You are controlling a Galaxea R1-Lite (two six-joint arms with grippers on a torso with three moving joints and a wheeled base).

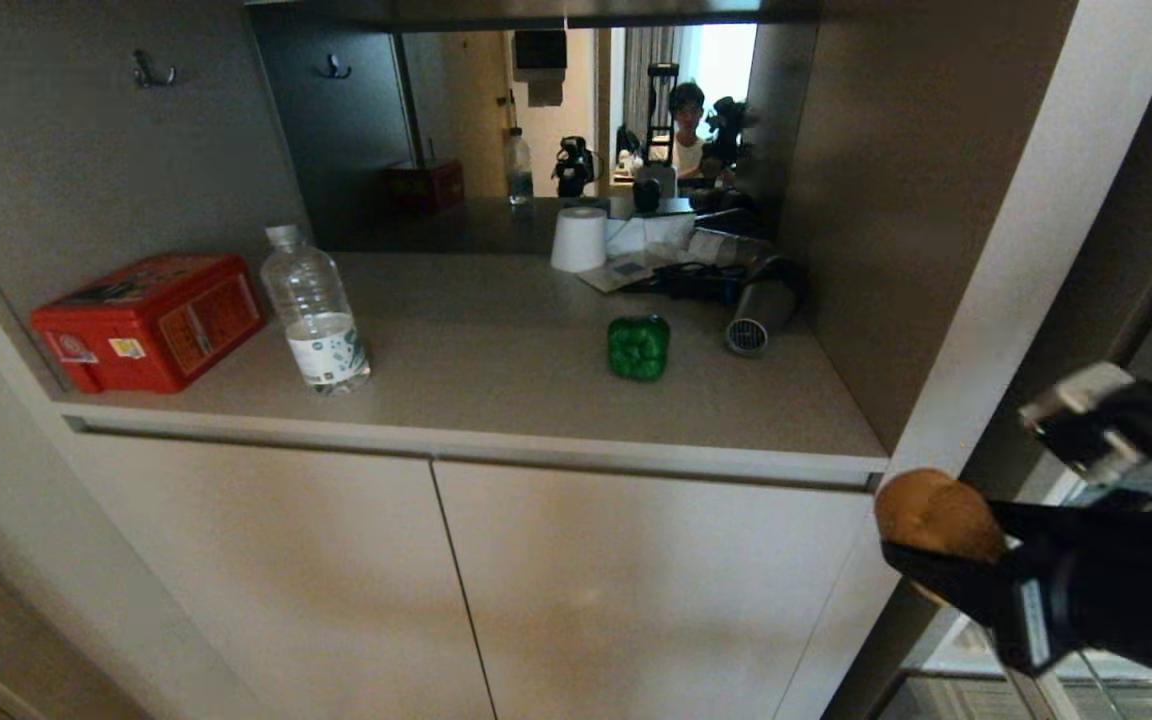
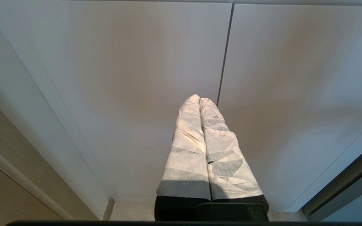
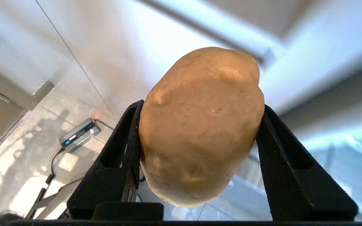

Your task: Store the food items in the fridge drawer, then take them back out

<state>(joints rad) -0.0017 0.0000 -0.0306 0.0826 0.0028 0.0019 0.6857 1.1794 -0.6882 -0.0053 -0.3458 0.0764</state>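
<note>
My right gripper is shut on the tan-brown potato, its black fingers pressed against both sides. It hangs in the air at the lower right, below and to the right of the counter's front corner. The dark-green bell pepper sits on the counter, right of middle, apart from both grippers. My left gripper is shut, its white-wrapped fingers pressed together with nothing between them, pointing at the cabinet doors. The fridge drawer is out of view.
On the counter stand a red box at the left, a water bottle, a white paper roll and a grey hair dryer at the back right. A mirror behind reflects a person. A power adapter lies on the floor.
</note>
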